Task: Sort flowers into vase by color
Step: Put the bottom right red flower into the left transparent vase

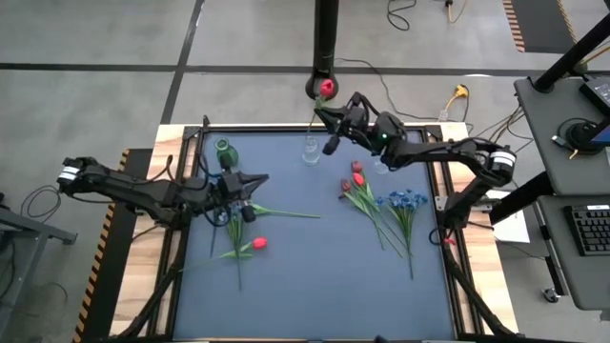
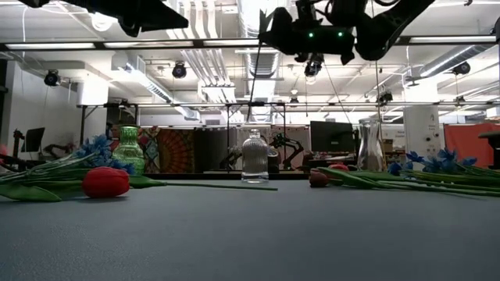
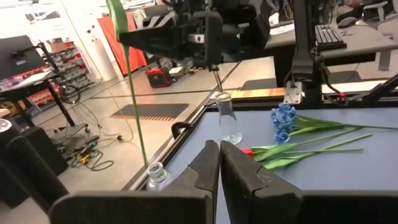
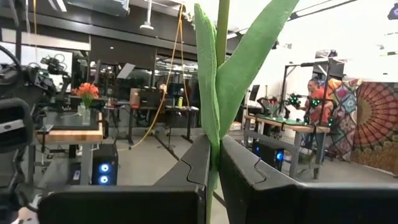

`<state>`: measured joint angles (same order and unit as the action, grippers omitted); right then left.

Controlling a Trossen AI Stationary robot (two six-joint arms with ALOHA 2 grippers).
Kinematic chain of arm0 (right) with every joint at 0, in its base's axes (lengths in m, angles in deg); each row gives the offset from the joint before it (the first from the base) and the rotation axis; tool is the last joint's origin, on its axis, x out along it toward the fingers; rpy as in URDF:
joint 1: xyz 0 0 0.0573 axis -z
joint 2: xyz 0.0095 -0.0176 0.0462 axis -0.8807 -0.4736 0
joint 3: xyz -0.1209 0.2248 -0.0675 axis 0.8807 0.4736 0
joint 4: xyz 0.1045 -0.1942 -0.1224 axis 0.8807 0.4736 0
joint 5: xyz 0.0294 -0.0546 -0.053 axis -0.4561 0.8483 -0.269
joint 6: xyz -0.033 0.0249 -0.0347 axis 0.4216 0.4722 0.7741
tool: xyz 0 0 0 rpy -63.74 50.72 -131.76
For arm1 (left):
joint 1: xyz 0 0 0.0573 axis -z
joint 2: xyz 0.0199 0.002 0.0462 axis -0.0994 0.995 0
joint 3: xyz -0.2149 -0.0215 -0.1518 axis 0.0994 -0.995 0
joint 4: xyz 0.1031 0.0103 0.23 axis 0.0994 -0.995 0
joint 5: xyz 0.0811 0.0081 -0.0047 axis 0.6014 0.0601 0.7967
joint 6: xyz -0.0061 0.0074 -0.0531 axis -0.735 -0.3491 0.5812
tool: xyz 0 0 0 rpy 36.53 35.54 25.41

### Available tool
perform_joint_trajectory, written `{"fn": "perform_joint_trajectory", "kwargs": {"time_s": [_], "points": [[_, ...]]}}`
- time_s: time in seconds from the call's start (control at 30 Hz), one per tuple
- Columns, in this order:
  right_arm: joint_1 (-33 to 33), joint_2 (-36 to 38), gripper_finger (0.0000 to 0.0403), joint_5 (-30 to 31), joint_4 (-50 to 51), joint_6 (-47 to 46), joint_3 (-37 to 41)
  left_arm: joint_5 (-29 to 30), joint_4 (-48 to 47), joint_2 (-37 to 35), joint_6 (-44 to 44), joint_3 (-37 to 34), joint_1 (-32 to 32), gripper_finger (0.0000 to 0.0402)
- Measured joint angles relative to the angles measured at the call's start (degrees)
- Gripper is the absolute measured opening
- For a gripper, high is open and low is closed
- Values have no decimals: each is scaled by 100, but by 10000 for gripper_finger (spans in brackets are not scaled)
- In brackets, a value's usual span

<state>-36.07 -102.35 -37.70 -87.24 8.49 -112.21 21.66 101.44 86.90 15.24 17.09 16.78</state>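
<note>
My right gripper [image 1: 327, 120] is raised over the table's far edge and shut on a red tulip [image 1: 327, 88]. The tulip's stem [image 3: 134, 93] runs down to the mouth of a small clear vase [image 1: 311, 151]. My left gripper [image 1: 255, 183] is shut and empty, raised above the left pile. That pile holds a red tulip [image 1: 257, 244] and blue blossoms [image 2: 98, 148] lying flat. Red and maroon blooms [image 1: 357, 176] and blue blossoms [image 1: 408, 200] lie on the right. A green vase [image 1: 223, 152] and a clear flask [image 3: 229, 121] stand upright. My right gripper pinches the tulip between its two fingers [image 4: 193, 165], on the stem and leaves [image 4: 215, 127] below the bud. The fingers lie level across the stem, coming from the table's right. The tulip stands upright, its bud above the fingers and its lower end [image 3: 148, 163] at the clear vase's mouth.
A dark blue mat [image 1: 315, 286] covers the table inside a black frame, with bare mat along the near side. A camera post [image 1: 326, 38] stands behind the far edge. A side desk with a keyboard [image 1: 591, 229] stands beyond the right edge.
</note>
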Motion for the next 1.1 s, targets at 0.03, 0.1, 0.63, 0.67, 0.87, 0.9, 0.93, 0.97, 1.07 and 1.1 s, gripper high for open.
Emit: {"fn": "perform_joint_trajectory", "kwargs": {"time_s": [0.03, 0.1, 0.63, 0.67, 0.87, 0.9, 0.93, 0.97, 1.07, 1.1], "points": [[13, -11, 17, 30, 66, 4, -30, 0, 8, -24, 6, 0, 0, 0], [27, -14, 17, 127, 250, 27, -110, 0, 3, -74, 21, 0, 0, 0], [62, 18, 17, 133, 956, 79, -237, -2, 0, -167, 61, 0, -4, 0], [62, 14, 17, 133, 965, 80, -236, -2, -2, -168, 61, 0, -4, 0], [62, 14, 21, 133, 1099, 79, -234, -2, -2, -166, 62, 0, -4, 0], [62, 12, 23, 133, 1118, 79, -234, -2, -1, -166, 62, 0, -4, 0], [62, 12, 26, 133, 1126, 79, -234, -2, 0, -166, 63, 0, -4, 0], [62, 12, 30, 133, 1129, 79, -234, -2, -2, -166, 62, 0, -4, 0], [62, 12, 47, 133, 1150, 12, -232, -2, 0, -166, 63, 0, -4, 0], [62, 12, 54, 133, 1166, 9, -232, -2, -2, -166, 63, 0, -4, 0]]}}
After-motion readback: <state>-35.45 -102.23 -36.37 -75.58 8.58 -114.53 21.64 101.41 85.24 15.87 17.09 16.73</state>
